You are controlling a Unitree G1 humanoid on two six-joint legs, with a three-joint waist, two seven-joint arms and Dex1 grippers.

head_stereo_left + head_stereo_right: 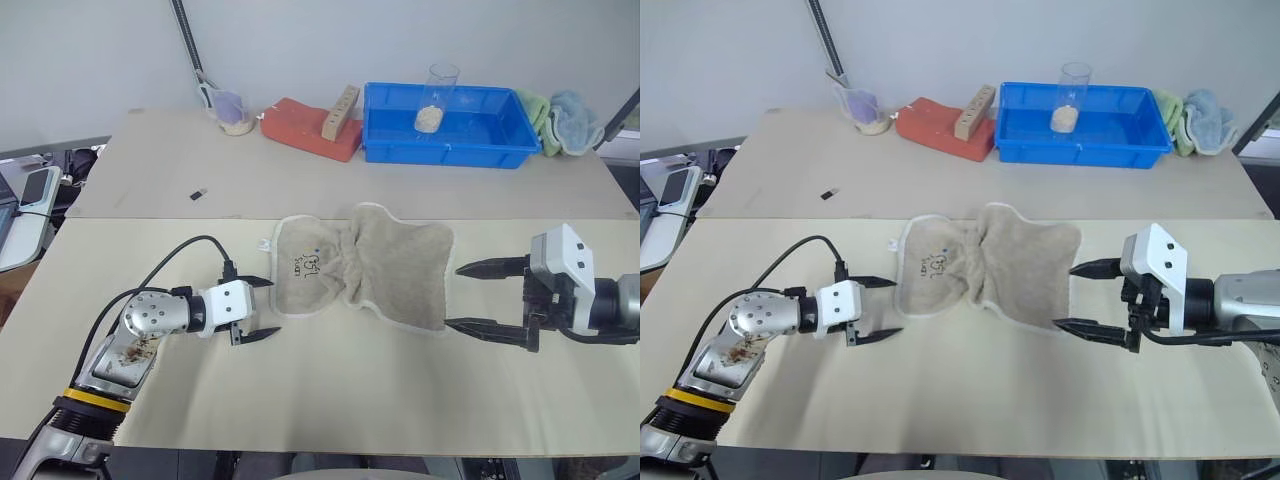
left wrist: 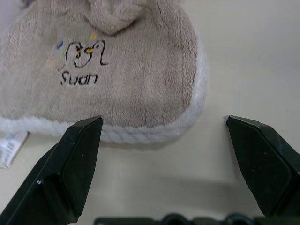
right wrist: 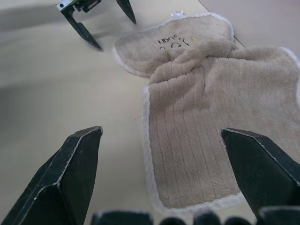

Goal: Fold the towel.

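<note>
My far table edge: blue tray (image 1: 500, 155) holding a glass (image 1: 436, 96), red pad (image 1: 300, 130) bearing a wooden block (image 1: 340, 110), green and blue cloths (image 1: 560, 118).

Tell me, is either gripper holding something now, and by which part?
Nothing is held. The left gripper and the right gripper are both open, one at each side of the towel, and their fingers are not touching it.

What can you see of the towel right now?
The towel is beige-grey terry cloth with a white stitched edge, a small white tag at one corner and a dark drawing with lettering near its left end. It lies on the table, not flat: bunched and twisted at the middle, both ends spread. The open left gripper and open right gripper flank its ends; neither touches it.
</note>
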